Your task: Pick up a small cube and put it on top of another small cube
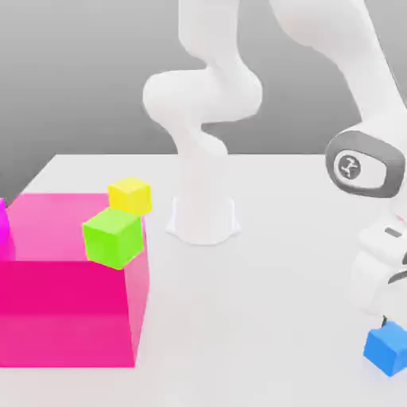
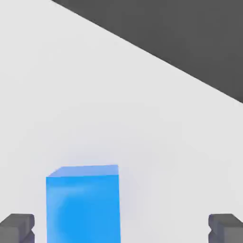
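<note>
Centering matters now: the gripper (image 2: 121,228) hangs wide open over the small blue cube (image 2: 83,204) on the white table (image 1: 262,318), apparently off toward one fingertip (image 2: 18,227); shift sideways before descending and closing.

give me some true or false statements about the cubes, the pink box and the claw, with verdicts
1. The small bright-blue cube rests on the white table. True.
2. The claw is clamped shut on the blue cube. False: its fingers stand wide apart, with the cube between them, nearer one finger.
3. The lime-green cube sits at the big translucent pink box. True.
4. The small yellow cube is stacked on the blue cube. False: it is far off, beside the pink box, at the exterior view's left.
5. The blue cube lies at the exterior view's left. False: it lies at the right.
</note>
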